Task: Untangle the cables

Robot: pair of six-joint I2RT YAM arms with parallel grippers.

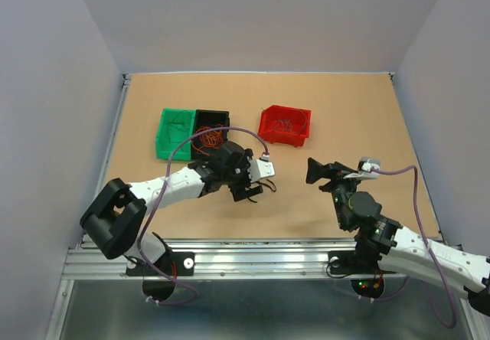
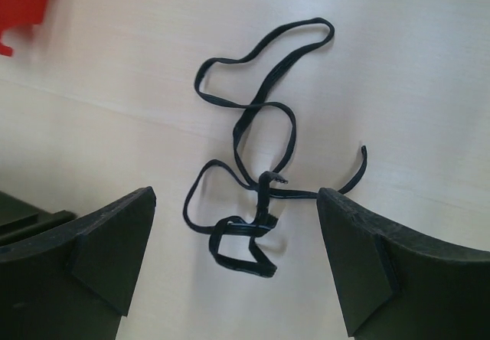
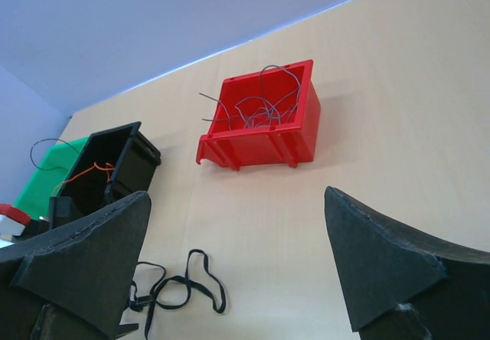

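Black cable (image 2: 253,164): loose loops flat on the bench (image 2: 429,64), just in front of the red bin (image 3: 264,137); the near end is kinked.
Left fingers (image 2: 107,240): spread wide, holding nothing, either side of that kinked end; contact unclear.
Right fingers (image 3: 383,263): spread wide, empty, facing the red bin.
Grey wires (image 3: 260,106): tangled inside the red bin, too thin to count.
Orange cable (image 3: 88,171): in the black bin (image 3: 115,164) left of the red bin, mostly visible.
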